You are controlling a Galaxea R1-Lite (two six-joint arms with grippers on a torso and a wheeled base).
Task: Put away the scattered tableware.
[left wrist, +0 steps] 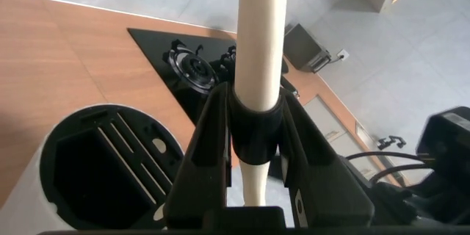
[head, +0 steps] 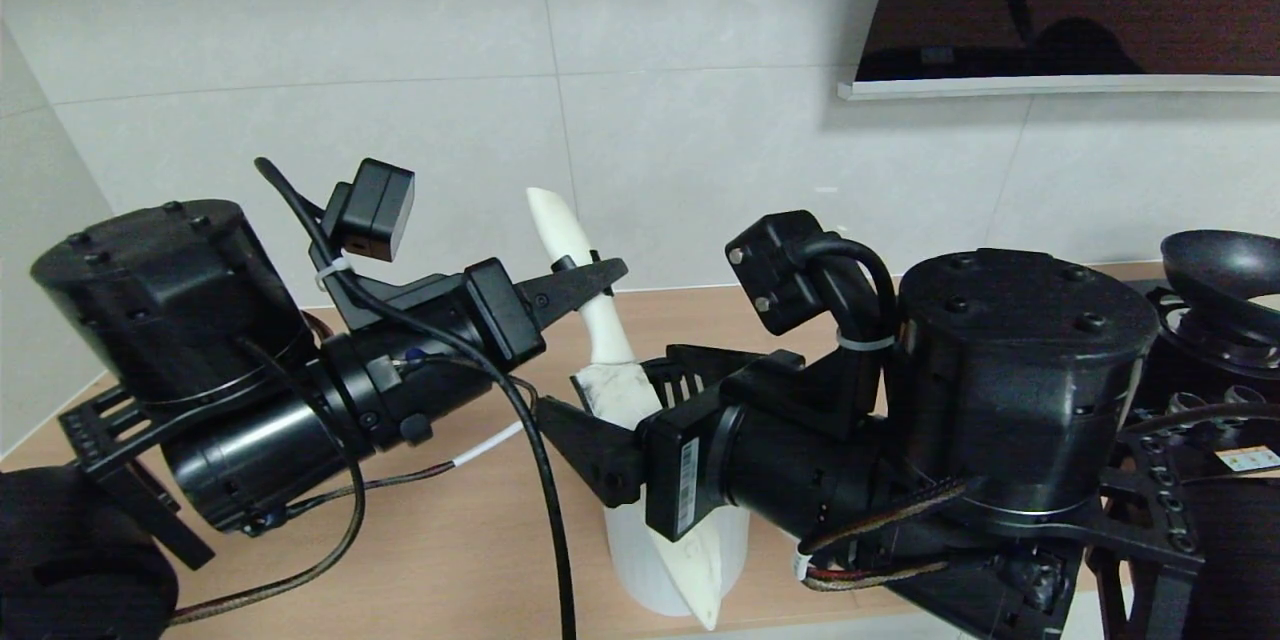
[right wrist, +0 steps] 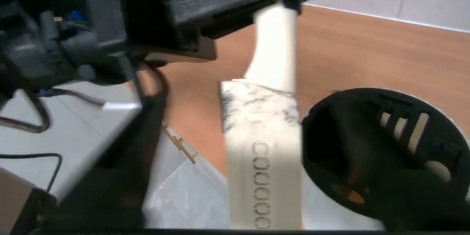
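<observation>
My left gripper (head: 590,285) is shut on the white handle of a white knife (head: 612,340), also seen from its wrist as the knife (left wrist: 258,37) clamped in the left gripper (left wrist: 253,121). The blade hangs downward, tilted, in front of a white utensil holder (head: 648,575) with a black slotted insert (head: 680,375). It is beside the holder (left wrist: 29,183), not inside it. My right gripper (head: 610,382) stands open with its fingers on either side of the blade (right wrist: 261,154), close to the holder's rim (right wrist: 323,213).
The holder stands on a wooden counter (head: 450,540) against a tiled wall. A black gas stove (left wrist: 192,66) with a dark pan (head: 1225,270) lies at the right. A range hood (head: 1060,10) hangs above it. Both arms crowd the space around the holder.
</observation>
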